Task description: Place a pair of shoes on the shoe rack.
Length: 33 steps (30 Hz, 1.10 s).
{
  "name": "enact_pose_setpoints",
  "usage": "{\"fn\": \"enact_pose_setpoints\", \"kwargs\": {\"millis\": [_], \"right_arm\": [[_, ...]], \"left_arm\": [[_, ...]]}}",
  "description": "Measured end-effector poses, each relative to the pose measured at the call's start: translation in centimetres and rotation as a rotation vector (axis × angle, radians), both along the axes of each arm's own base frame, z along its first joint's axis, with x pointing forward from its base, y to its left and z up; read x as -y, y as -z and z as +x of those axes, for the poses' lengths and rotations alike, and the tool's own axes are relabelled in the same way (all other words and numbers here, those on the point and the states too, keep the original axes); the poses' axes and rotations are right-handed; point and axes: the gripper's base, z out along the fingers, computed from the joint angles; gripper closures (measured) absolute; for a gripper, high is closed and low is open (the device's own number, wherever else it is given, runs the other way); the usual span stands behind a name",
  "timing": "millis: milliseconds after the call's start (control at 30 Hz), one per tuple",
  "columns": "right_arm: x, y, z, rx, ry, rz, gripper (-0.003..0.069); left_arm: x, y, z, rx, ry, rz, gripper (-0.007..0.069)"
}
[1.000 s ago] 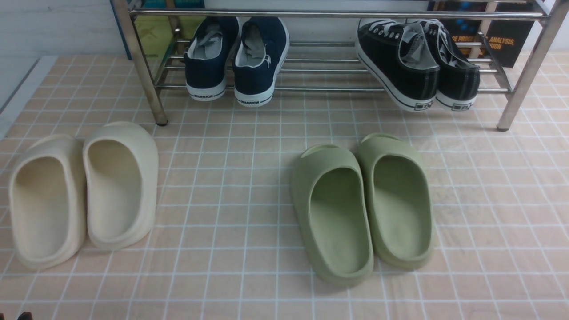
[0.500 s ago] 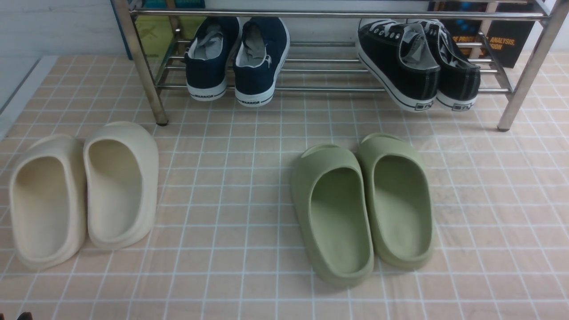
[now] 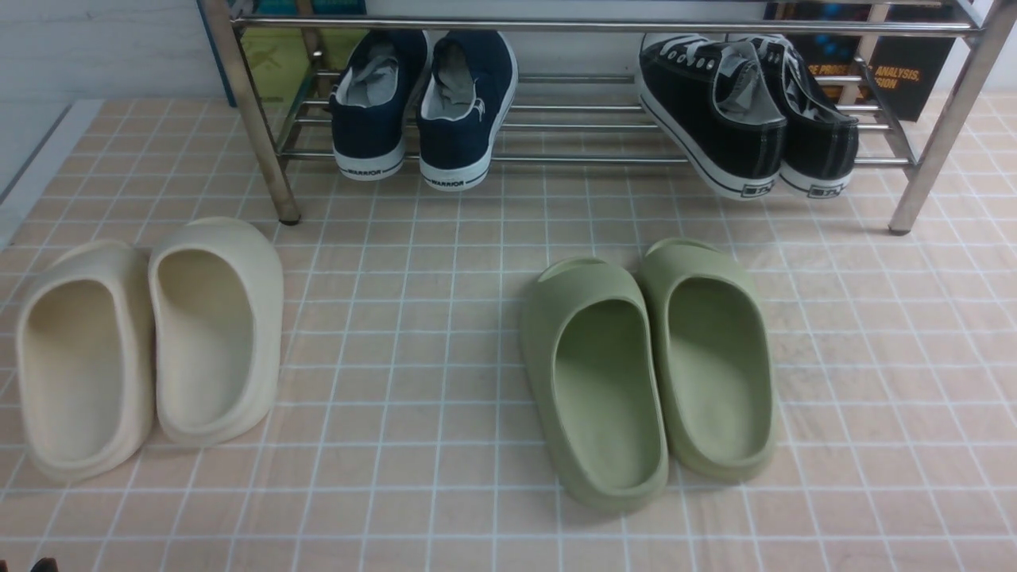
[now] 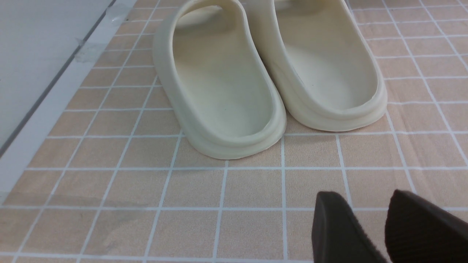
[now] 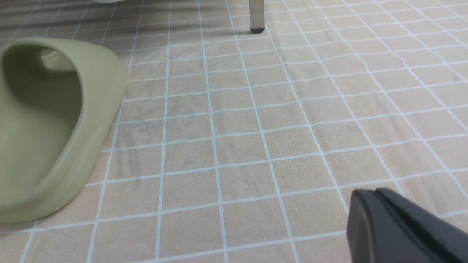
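The two black canvas sneakers point(image 3: 743, 119) with white soles sit side by side on the lower rails at the right end of the chrome shoe rack point(image 3: 604, 25), heels toward me, the left one angled. My left gripper point(image 4: 365, 204) is open and empty, low over the tiled floor just in front of the cream slides. My right gripper point(image 5: 371, 199) is shut and empty, low over bare tiles to the right of the green slides. Neither gripper is near the sneakers.
Navy WARRIOR sneakers point(image 3: 425, 103) sit on the rack's left part. Cream foam slides point(image 3: 151, 342) lie front left, also in the left wrist view point(image 4: 219, 80). Green foam slides point(image 3: 651, 365) lie centre right, one in the right wrist view point(image 5: 47, 120). A rack leg point(image 5: 257, 14) stands ahead.
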Motion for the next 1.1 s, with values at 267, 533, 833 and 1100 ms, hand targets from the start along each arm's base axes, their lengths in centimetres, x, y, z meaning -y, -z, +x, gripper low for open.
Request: {"fn": "enact_pose_setpoints", "kwargs": {"millis": [267,533,833,1100], "right_arm": [[0.0,0.0,0.0,-0.001,-0.001,-0.003,0.0676],[0.0,0.0,0.0,-0.001,-0.001,-0.003,0.0674],[0.0,-0.02,0.0,-0.001,-0.001,-0.003,0.0669],[0.0,-0.02,0.0,-0.001,-0.001,-0.004,0.0663]], "left_arm": [[0.0,0.0,0.0,0.0,0.0,0.0,0.0385],[0.0,0.0,0.0,0.0,0.0,0.0,0.0385],[0.0,0.0,0.0,0.0,0.0,0.0,0.0385],[0.0,0.0,0.0,0.0,0.0,0.0,0.0385]]}}
